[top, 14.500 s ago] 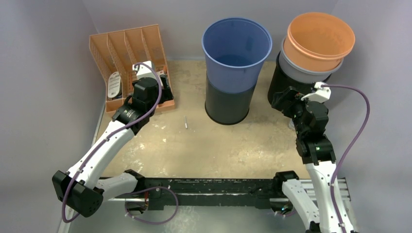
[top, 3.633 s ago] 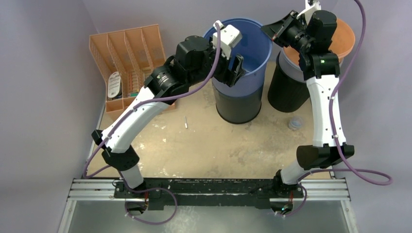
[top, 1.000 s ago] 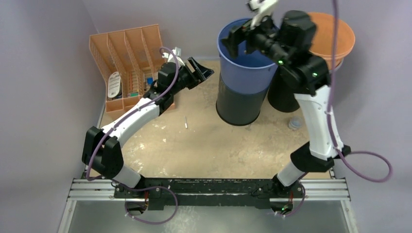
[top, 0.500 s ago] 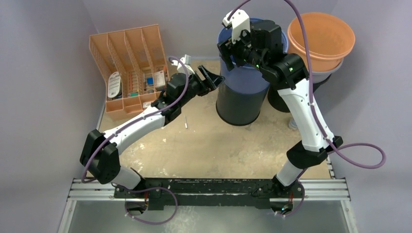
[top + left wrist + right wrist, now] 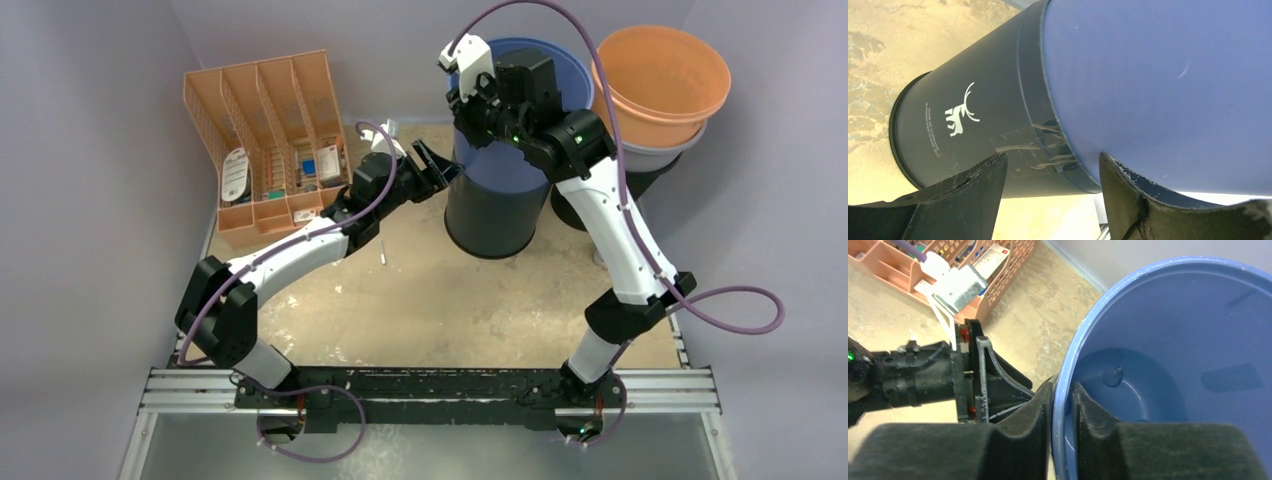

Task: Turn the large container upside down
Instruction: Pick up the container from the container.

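The right gripper (image 5: pixel 1062 390) is pinching the rim of the blue container (image 5: pixel 1168 365), one finger inside; the left gripper (image 5: pixel 1052 161) is hovering spread beside its wall.

Upright at the back of the table (image 5: pixel 430 300), a large blue container (image 5: pixel 505 165) nested in a black container (image 5: pixel 488 222). On its left rim, the right pincer (image 5: pixel 468 97); just beside its left wall, the left pincer (image 5: pixel 438 172), jaws apart. Far left, an orange organiser (image 5: pixel 268 125).

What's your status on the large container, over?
Right gripper shut on blue container rim. Left gripper open beside its wall. Container upright, nested in black container. Orange tub close alongside.
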### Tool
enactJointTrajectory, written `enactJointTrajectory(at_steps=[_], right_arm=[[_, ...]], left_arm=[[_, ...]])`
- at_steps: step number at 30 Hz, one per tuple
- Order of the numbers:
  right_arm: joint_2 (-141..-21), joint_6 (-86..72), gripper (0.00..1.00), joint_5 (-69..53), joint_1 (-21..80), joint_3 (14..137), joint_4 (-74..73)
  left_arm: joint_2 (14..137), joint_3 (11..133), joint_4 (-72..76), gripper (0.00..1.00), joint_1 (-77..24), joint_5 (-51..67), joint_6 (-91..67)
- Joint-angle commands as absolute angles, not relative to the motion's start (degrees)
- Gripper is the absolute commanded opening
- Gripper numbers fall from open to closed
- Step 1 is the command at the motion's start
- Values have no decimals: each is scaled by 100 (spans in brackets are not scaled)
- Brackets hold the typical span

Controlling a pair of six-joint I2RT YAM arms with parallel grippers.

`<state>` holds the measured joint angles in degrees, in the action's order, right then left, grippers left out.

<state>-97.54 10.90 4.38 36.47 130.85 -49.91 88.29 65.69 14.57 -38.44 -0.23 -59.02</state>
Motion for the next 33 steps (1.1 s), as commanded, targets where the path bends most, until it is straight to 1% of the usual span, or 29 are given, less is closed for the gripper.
enactJointTrajectory(at_steps=[1, 4, 6, 8, 12, 14, 23, 28, 33], right_arm=[[-9773, 1034, 12, 534, 3698, 13141, -4855], [-9763, 976, 6, 578, 3717, 13222, -4762], [-9776, 955, 5, 556, 3735, 13365, -4724], [-9818, 915, 0, 599, 3756, 13563, -4704], [-9921, 901, 0, 546, 3814, 13888, -4663], [-9992, 834, 0, 577, 3874, 14070, -4564], [-10159, 891, 0, 1602, 4457, 14738, -3722], [-9619, 1273, 0, 1564, 4561, 14081, -2598], [-9828, 1463, 0, 1631, 4562, 14817, -2576]], left_arm=[[8968, 6492, 1630, 66, -3857, 10, -6103], [8977, 6480, 1636, 63, -3877, -69, -6185], [9029, 6530, 1555, 61, -3931, -123, -6170], [9110, 6557, 1513, 60, -3937, -110, -6197], [9200, 6533, 1571, 59, -3935, -95, -6290], [9204, 6518, 1448, 57, -3931, -265, -6372], [9384, 6642, 1171, 56, -3934, -382, -6509], [9409, 6586, 1185, 56, -3928, -365, -6574], [9437, 6592, 1151, 56, -3922, -352, -6596]])
